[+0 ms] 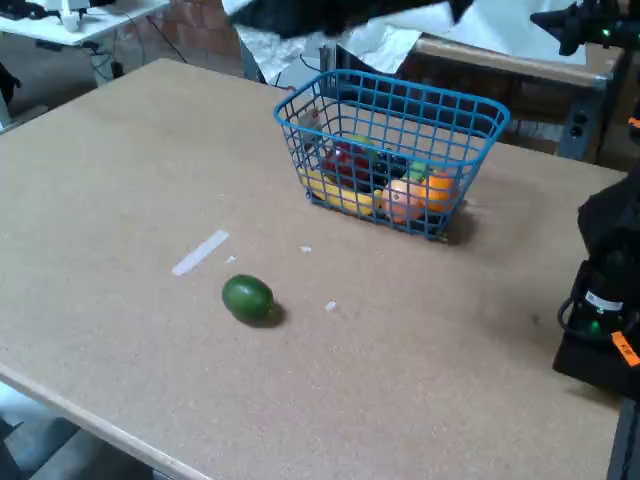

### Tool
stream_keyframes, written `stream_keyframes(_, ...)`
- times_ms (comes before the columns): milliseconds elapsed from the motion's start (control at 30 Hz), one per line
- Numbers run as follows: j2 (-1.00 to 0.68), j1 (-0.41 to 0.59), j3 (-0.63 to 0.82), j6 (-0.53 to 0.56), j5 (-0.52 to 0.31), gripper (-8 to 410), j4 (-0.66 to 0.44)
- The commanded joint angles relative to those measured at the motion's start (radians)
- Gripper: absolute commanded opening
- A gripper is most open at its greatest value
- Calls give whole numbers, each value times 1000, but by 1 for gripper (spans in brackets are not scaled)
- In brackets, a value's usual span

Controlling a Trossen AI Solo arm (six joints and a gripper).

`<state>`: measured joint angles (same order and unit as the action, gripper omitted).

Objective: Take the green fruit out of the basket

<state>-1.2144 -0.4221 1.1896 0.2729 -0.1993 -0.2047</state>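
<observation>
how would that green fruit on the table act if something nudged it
The green fruit is a smooth oval lying free on the flat table, so it would probably roll, likely wobbling off line. Its glossy skin may be slippery to grip. It looks firm, not fragile.

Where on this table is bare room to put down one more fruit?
Bare board lies left of the basket toward the far left corner, and along the near edge right of the green fruit. The white strip and small scraps sit between them. Inside the basket it is crowded.
</observation>
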Motion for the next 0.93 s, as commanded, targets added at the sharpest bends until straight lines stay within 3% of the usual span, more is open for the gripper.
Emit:
stream_keyframes(0, 74, 3, 2, -100, -4, 315, 63)
stream_keyframes(467, 150, 4, 2, -171, -126, 315, 582)
stream_keyframes(733, 154, 4, 2, -272, -126, 315, 592)
stream_keyframes(900, 154, 4, 2, -278, -126, 315, 592)
